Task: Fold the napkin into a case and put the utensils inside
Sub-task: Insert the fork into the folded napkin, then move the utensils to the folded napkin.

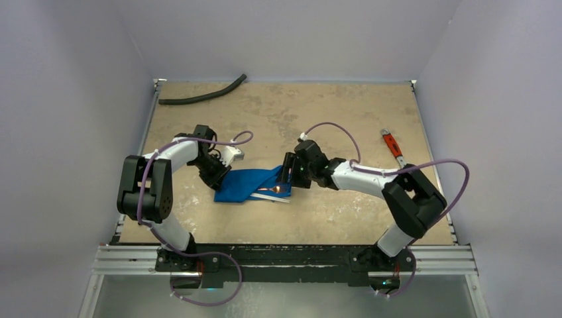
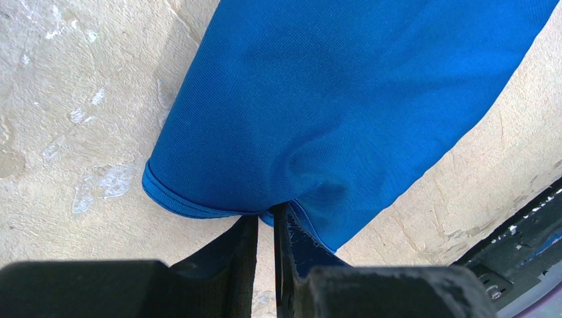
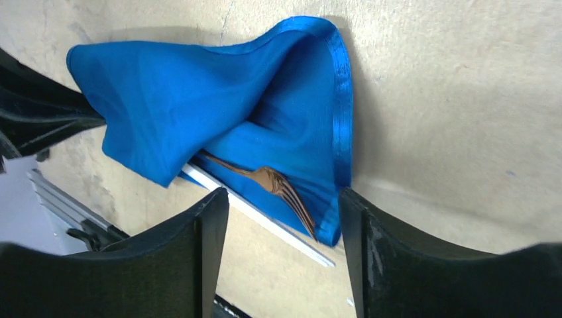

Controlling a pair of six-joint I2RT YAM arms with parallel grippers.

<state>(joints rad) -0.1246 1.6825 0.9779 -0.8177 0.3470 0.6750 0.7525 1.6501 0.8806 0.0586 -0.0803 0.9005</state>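
Napkin [image 1: 248, 185] lies crumpled and partly folded at centre of the top view, on the tan table [image 1: 318, 119], between the two arms. Left gripper [image 2: 265, 222] is nearly closed and pinches a fold at the cloth's hemmed edge. In its wrist view blue fabric fills the upper middle of the frame and runs down into the narrow slot between the black fingers. Right gripper [image 3: 280, 197] stands wide and grips nothing. Its fingers sit low in the frame, either side of the napkin's lower right corner. Utensils [image 1: 273, 192] poke out from the right end of the cloth in the top view, just below the right gripper. In the right wrist view a copper fork [image 3: 275, 182] lies inside the open fold, tines toward lower right. A silver piece [image 3: 265, 222] runs diagonally from under the cloth edge onto bare table. Total count of pieces: cannot tell. Black hose [image 1: 202, 96] at upper left of the top view, red-handled wrench [image 1: 392, 147] at right, both well apart from the cloth.
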